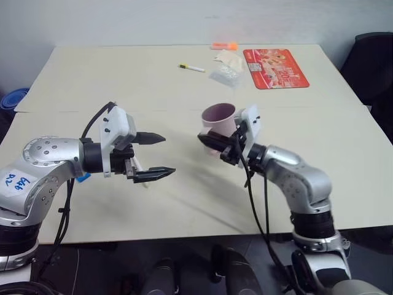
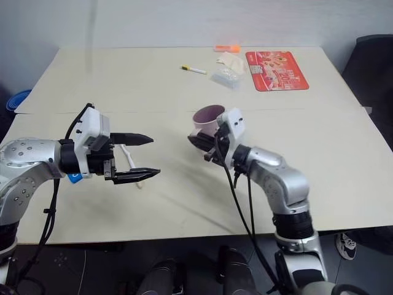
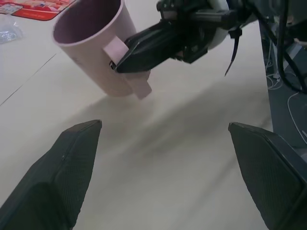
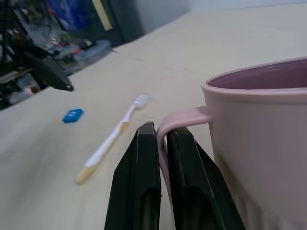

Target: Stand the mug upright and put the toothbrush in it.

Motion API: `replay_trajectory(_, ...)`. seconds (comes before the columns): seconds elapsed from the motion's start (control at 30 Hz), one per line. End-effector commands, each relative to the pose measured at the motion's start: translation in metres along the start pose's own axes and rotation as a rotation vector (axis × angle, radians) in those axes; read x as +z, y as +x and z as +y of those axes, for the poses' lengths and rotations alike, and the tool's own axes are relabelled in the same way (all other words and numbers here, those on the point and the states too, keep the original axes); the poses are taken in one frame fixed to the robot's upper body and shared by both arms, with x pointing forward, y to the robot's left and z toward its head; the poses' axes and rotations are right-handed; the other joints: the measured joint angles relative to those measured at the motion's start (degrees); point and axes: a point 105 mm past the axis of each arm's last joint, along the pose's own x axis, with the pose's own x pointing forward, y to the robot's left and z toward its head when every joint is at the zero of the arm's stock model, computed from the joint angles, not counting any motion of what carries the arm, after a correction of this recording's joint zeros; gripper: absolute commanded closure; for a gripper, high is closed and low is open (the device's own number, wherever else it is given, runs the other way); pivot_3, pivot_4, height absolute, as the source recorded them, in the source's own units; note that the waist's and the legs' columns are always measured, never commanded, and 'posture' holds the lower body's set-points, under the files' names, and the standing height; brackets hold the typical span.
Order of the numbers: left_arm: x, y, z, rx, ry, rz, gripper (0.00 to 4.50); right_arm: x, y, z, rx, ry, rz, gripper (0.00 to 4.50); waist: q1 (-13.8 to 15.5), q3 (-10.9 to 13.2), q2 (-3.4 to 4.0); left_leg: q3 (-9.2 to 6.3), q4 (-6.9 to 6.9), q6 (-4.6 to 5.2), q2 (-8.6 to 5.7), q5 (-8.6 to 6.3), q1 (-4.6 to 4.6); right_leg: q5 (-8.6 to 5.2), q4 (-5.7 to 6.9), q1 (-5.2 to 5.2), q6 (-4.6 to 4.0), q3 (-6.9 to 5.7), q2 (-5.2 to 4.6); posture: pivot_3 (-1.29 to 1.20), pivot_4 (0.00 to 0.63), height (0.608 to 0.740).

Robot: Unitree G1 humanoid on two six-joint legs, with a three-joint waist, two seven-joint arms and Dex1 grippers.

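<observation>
The right gripper (image 4: 162, 158) was pinched shut on the loop handle of the pale pink ribbed plastic mug (image 1: 219, 120), holding it mouth-up and slightly tilted, apparently just off the cream table (image 1: 184, 203). The slim white toothbrush (image 4: 111, 139) lay flat beneath the left gripper (image 1: 155, 156), whose fingers stood spread and empty, its long axis running roughly front to back. The left arm was nearer, and nothing lay between; a small blue tag (image 4: 72, 115) sat beside it, and a white marker (image 1: 191, 67) and red packet (image 1: 274, 68) well apart.

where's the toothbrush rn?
The toothbrush lies flat on the table, near the robot's left side, just behind the open left gripper and beside a small blue item, apart from the mug.
</observation>
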Motion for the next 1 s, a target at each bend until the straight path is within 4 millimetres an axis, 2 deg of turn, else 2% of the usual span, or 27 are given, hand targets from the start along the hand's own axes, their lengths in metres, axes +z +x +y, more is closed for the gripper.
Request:
replay_trajectory(0.03,0.011,-0.004,0.0,0.006,0.049,-0.011,0.0,0.003,0.004,0.009,0.074,0.037,-0.126,4.43,-0.01,0.0,0.0,0.01,0.02,0.0,0.0,0.0,0.01,0.0,0.01,0.01,0.01,0.0,0.0,0.0,0.15,0.74)
replay_trajectory(0.13,0.013,-0.005,-0.002,-0.017,0.053,0.0,0.0,-0.013,0.005,0.009,0.082,0.066,-0.129,4.43,0.05,0.0,0.0,0.02,0.07,0.0,0.0,0.0,0.05,0.0,0.12,0.01,0.0,0.03,-0.02,0.0,0.15,0.74)
replay_trajectory(0.2,0.013,-0.006,-0.002,-0.025,0.055,0.006,0.0,-0.026,0.003,0.002,0.042,0.071,-0.106,4.43,0.01,0.0,0.0,0.02,0.08,0.0,0.0,0.0,0.05,0.0,0.13,0.01,0.0,0.06,-0.02,0.0,0.15,0.74)
replay_trajectory(0.27,0.013,-0.005,-0.002,-0.031,0.055,0.011,0.0,-0.041,-0.005,-0.003,0.019,0.046,-0.05,4.43,-0.03,0.0,0.01,0.03,0.07,0.0,0.0,0.0,0.06,0.0,0.13,0.01,0.0,0.13,-0.02,0.0,0.15,0.74)
replay_trajectory(0.37,0.014,-0.003,-0.003,-0.045,0.055,0.011,0.0,-0.053,-0.02,0.001,0.044,0.026,0.013,3.57,0.12,0.0,0.0,0.03,0.06,-0.01,0.01,-0.01,0.1,0.0,0.13,0.02,-0.01,0.36,-0.01,0.0,0.15,0.74)
replay_trajectory(0.57,0.005,-0.005,-0.003,-0.042,0.005,0.047,0.0,-0.054,-0.034,0.007,0.044,-0.07,0.083,1.56,-0.37,0.0,0.01,0.15,0.07,-0.01,0.02,0.0,0.16,0.0,0.19,-0.01,-0.01,0.58,0.04,0.0,0.15,0.74)
replay_trajectory(0.63,0.001,-0.008,-0.003,-0.034,-0.01,0.07,0.0,-0.052,-0.037,0.008,0.034,-0.117,0.109,0.83,-0.39,0.0,0.01,0.16,0.05,-0.07,0.05,0.0,0.2,-0.03,0.23,-0.02,-0.06,0.59,0.07,0.0,0.15,0.74)
replay_trajectory(0.67,0.0,-0.01,-0.002,-0.018,-0.019,0.075,0.0,-0.051,-0.041,0.008,0.025,-0.136,0.131,0.61,-0.34,0.0,0.01,0.15,0.05,-0.08,0.06,-0.01,0.2,-0.04,0.23,-0.02,-0.07,0.6,0.08,0.0,0.15,0.74)
replay_trajectory(0.77,-0.009,-0.021,0.011,0.111,-0.05,0.112,0.0,-0.039,-0.061,0.015,0.045,-0.142,0.176,0.61,0.02,0.0,0.01,0.15,0.05,-0.08,0.06,-0.02,0.17,-0.04,0.2,-0.04,-0.07,0.6,0.06,0.0,0.15,0.74)
replay_trajectory(0.87,-0.018,-0.033,0.042,0.378,-0.112,0.149,0.0,-0.016,-0.084,0.033,0.106,-0.162,0.201,0.61,0.53,0.0,0.0,0.09,0.07,-0.03,0.04,-0.05,0.1,-0.03,0.15,-0.04,-0.06,0.56,0.01,0.0,0.15,0.74)
replay_trajectory(0.97,-0.03,-0.045,0.065,0.643,-0.311,0.169,0.0,0.009,-0.098,0.044,0.123,-0.205,0.217,0.03,1.05,-0.02,-0.04,0.08,0.13,0.05,0.0,-0.04,0.17,0.02,0.14,0.07,0.01,0.58,-0.02,0.0,0.15,0.74)
replay_trajectory(1.0,-0.035,-0.051,0.07,0.737,-0.348,0.187,0.0,0.018,-0.101,0.047,0.125,-0.241,0.227,0.03,1.27,-0.08,-0.14,0.09,0.14,0.05,0.0,-0.04,0.19,0.02,0.15,0.07,0.01,0.59,-0.01,0.0,0.15,0.74)
